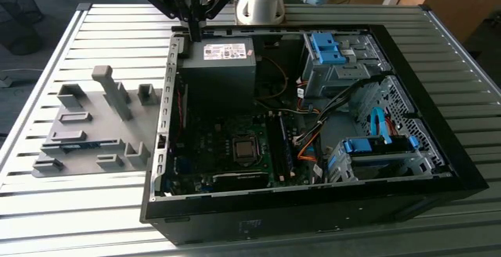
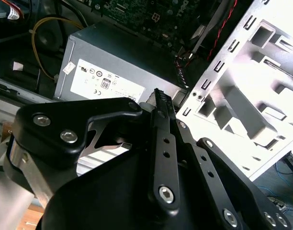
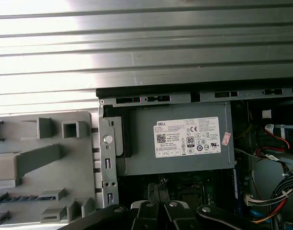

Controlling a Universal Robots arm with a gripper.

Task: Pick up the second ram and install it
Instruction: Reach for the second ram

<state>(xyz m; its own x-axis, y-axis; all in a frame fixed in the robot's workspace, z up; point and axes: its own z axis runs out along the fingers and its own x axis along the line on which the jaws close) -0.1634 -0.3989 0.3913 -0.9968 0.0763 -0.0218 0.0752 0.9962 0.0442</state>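
The second ram (image 1: 73, 146) stands on its long edge in a slot of the grey holder plate (image 1: 94, 122), on the table beside the computer case on the exterior view's left. It shows as a thin blue-green strip, and in the first wrist view the second ram (image 3: 23, 197) appears with a row of dark chips. My gripper (image 1: 193, 35) hangs over the case's far corner, above the power supply (image 1: 218, 54) and far from the stick. In the second wrist view the gripper (image 2: 159, 94) is shut, its black fingers pressed together with nothing visible between them.
The open black case (image 1: 438, 151) holds the motherboard (image 1: 234, 151) with a dark memory stick (image 1: 280, 145) standing in its slot, orange and black cables, and blue drive brackets (image 1: 325, 48). Grey posts (image 1: 114, 90) rise from the holder plate. The table is slatted metal (image 1: 86, 210).
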